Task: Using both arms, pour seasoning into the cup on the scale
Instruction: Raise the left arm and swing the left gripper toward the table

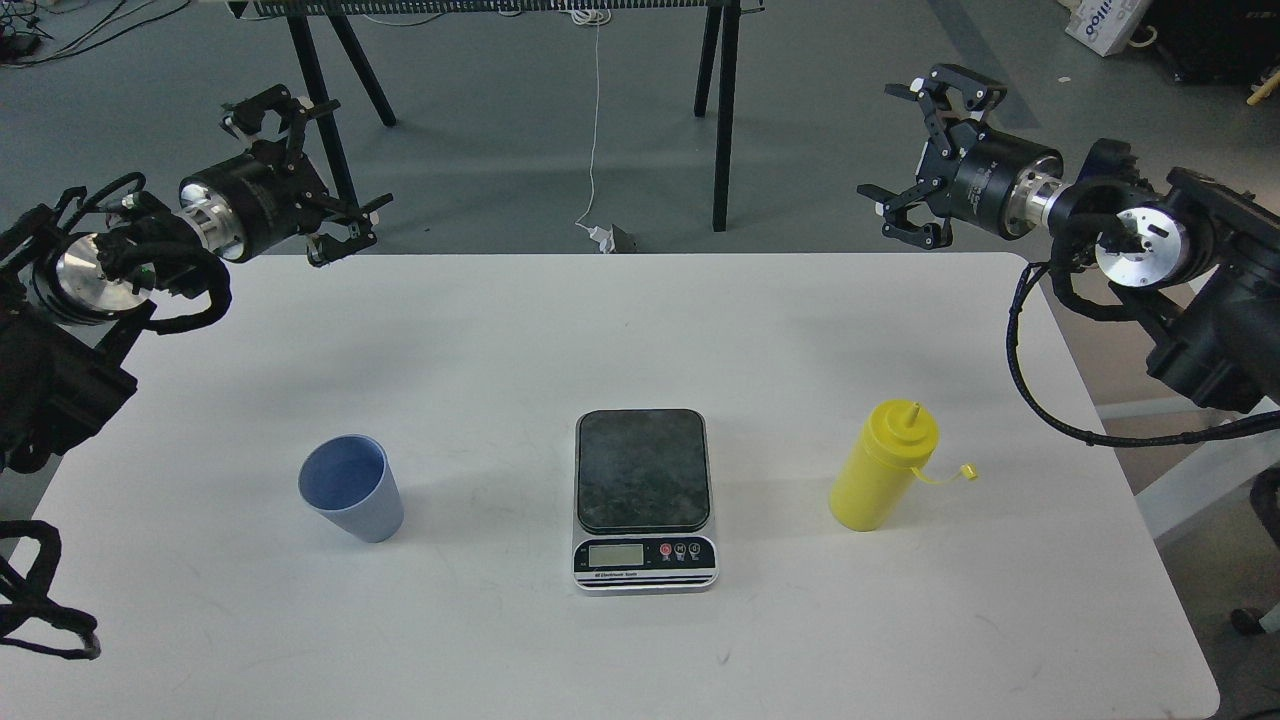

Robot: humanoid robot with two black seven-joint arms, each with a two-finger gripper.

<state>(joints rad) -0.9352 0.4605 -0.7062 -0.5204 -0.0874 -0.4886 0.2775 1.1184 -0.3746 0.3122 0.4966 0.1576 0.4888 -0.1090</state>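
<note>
A: Grippers?
B: Left gripper (pixel 300 170) spread, holding nothing, past the table (pixel 500 320)'s far edge; right gripper (pixel 925 165) spread too, likewise bare.
A: Things?
B: Cup (pixel 352 488) upright, well below the left gripper; scale (pixel 643 470) between both; bottle (pixel 885 465) below the right one, cap apparently off, dangling.

I have one view only, from the head, set high and looking forward and down across the white table (pixel 640 330), whose near edge falls below the picture and whose far edge runs across its upper third. Beyond it I see grey floor and black stand legs (pixel 722 110). My left arm (pixel 110 270) enters from the left edge, my right arm (pixel 1160 240) from the right. The scale (pixel 645 495) sits near the picture's centre, at middling range.
</note>
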